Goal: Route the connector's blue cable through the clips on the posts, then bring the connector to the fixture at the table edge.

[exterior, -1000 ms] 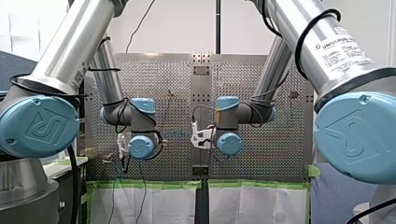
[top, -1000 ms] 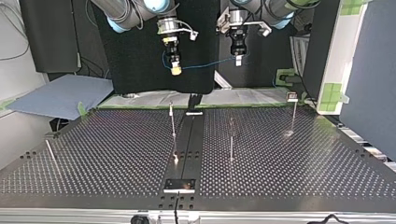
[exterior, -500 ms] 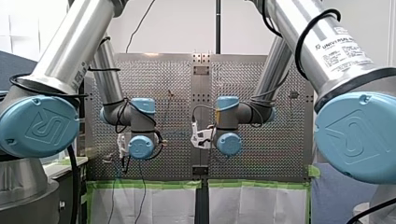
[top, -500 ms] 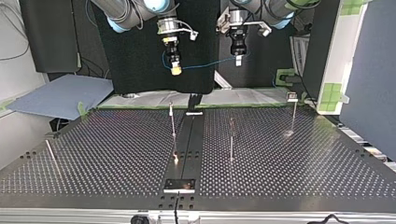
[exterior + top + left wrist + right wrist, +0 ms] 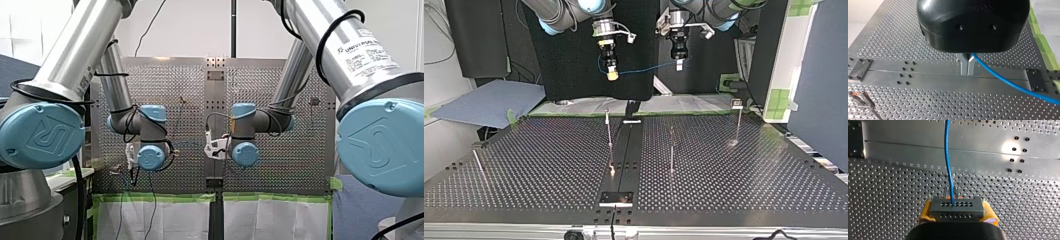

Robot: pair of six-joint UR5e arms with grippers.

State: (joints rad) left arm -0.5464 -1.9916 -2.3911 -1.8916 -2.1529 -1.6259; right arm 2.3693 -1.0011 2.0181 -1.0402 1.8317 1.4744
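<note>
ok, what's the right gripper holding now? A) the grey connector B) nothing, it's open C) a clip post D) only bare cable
A: the right wrist view shows the grey connector clamped between the yellow pads of my right gripper, with the blue cable leaving it.

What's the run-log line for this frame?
phase: pre-routing | right gripper: shut on connector | left gripper: shut on blue cable | posts: cable not clipped
</note>
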